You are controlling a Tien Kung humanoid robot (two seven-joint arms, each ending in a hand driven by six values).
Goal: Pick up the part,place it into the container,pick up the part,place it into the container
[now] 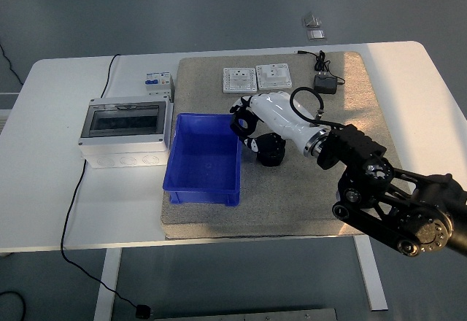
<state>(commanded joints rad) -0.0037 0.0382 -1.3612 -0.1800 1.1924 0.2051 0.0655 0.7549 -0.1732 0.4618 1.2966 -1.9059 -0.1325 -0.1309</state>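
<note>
I can't read any print from here. I count two white socket plates [257, 78] and one empty blue container [203, 160] on the counter [66, 182]. My right robot hand [252, 128] sits beside that container; whether it's clutching anything I cannot tell.

An electrical workshop or lab — breaker box [122, 133], wall sockets [257, 78], white table [66, 211].

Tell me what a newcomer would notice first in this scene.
The robot's right arm reaches in from the lower right, its right hand low over the grey mat beside the blue container, which looks empty. Two white socket panels lie at the mat's far edge, and a grey breaker box stands left of the container.
</note>
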